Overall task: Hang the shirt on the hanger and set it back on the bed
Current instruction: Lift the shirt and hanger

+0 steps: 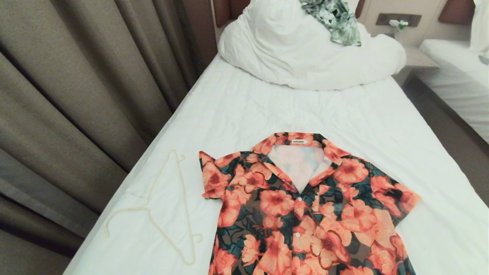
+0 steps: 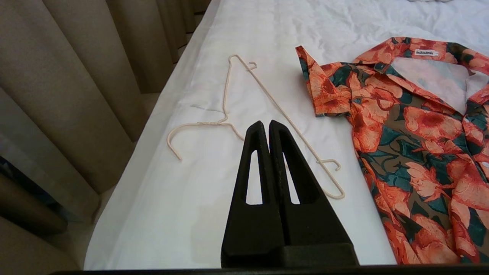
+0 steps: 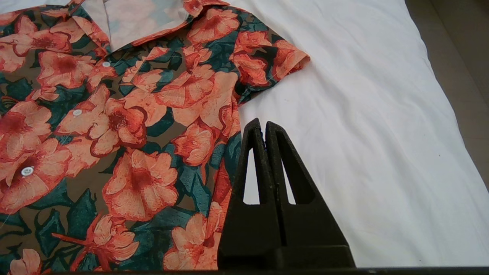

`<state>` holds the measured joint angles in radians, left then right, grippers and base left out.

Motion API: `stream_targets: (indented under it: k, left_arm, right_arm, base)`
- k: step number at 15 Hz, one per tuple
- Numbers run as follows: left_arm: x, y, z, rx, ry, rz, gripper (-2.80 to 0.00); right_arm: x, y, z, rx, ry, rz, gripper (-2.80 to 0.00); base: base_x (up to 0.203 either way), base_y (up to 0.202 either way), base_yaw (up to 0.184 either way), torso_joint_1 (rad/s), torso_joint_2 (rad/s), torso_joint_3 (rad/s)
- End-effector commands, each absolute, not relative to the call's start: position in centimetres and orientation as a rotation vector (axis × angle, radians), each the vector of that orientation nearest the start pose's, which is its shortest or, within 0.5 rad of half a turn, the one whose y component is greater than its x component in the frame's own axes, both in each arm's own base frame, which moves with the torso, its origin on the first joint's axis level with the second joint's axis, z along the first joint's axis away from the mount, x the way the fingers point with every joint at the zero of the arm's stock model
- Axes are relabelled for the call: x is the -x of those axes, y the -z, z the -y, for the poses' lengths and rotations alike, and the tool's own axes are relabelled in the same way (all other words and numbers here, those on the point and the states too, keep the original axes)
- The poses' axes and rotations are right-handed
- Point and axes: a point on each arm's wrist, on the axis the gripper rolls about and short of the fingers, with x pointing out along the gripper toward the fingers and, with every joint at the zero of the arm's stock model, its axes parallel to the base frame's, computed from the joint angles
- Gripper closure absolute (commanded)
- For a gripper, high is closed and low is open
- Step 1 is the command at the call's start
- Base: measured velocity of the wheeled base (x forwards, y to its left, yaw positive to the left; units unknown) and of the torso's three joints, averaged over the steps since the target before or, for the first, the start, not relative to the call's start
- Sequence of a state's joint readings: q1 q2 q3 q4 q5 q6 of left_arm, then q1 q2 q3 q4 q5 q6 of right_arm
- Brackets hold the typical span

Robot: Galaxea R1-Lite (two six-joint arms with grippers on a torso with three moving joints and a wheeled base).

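Starting point: nothing grasped yet. Left gripper has its jaws pressed together, empty, poised above the sheet with the hanger lying flat just past its tips. Right gripper likewise closed and empty, over the edge of the shirt near the sleeve on the robot's right. Neither arm shows in the head view.

Layout on the bed: shirt spread face up, buttoned, collar open toward the headboard, label visible. Hanger beside it on the robot's left, apart from the sleeve, hook pointing off toward the curtain.

Judgement on first step: open the left jaws before descending. The wire is thin and flat on a soft sheet, so pinching at the twisted neck below the hook looks safest; a grip on a straight run may slip or snag the sheet. The right gripper would do best lifting the collar to open a way in for the hanger's end.

Farther off: bunched duvet with a green leaf-print garment on top. Leave both alone.
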<state>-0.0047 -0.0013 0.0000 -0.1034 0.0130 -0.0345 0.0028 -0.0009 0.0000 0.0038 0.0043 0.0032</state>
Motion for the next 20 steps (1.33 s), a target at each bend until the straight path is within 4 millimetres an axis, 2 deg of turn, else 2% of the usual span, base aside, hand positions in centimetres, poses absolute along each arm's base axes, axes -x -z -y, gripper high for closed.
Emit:
stream_targets:
  k: [1, 20]
  left_arm:
    - [2.01, -7.5, -0.04, 0.036, -0.008, 0.064, 0.0]
    - [2.01, -7.5, -0.04, 0.039, -0.008, 0.064, 0.0]
  right_arm:
    - [2.28, -7.47, 0.0, -0.003, -0.008, -0.003, 0.0]
    - [2.28, -7.46, 0.0, -0.003, -0.008, -0.004, 0.0]
  base:
    - [0.0, 0.0, 0.0, 0.0, 0.0, 0.0]
    - [0.0, 0.0, 0.0, 0.0, 0.0, 0.0]
